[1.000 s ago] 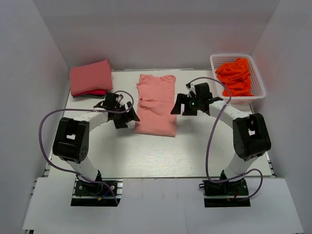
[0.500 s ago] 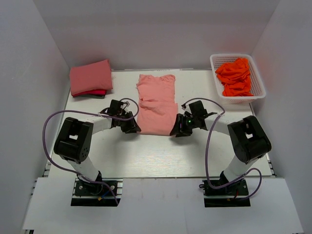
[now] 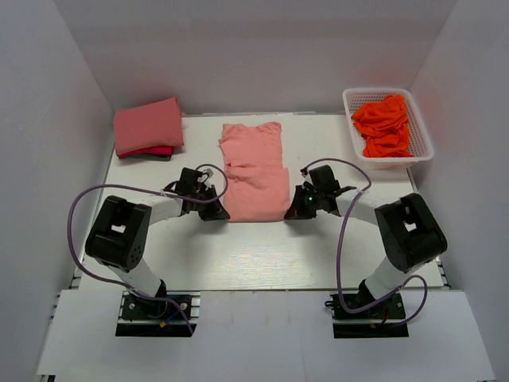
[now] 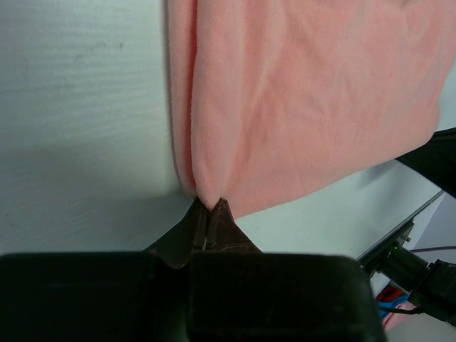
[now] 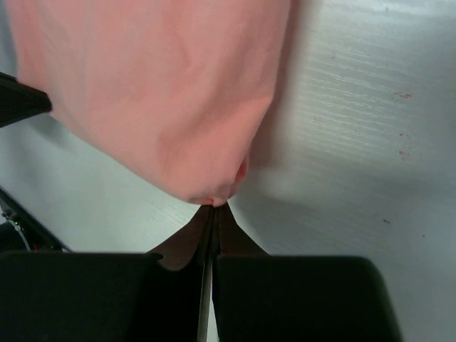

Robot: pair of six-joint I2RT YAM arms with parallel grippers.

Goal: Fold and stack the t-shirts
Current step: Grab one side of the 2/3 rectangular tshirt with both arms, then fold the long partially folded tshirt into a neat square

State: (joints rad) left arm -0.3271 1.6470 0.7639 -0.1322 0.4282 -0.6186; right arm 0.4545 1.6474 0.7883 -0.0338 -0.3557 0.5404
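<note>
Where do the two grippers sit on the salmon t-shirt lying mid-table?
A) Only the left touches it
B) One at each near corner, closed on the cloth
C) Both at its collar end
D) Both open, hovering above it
B: the left gripper and right gripper each pinch a near corner of the salmon t-shirt.

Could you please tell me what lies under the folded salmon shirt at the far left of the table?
A deeper rose shirt lies there, with only its near edge showing. The folded salmon shirt covers the rest of it.
</note>
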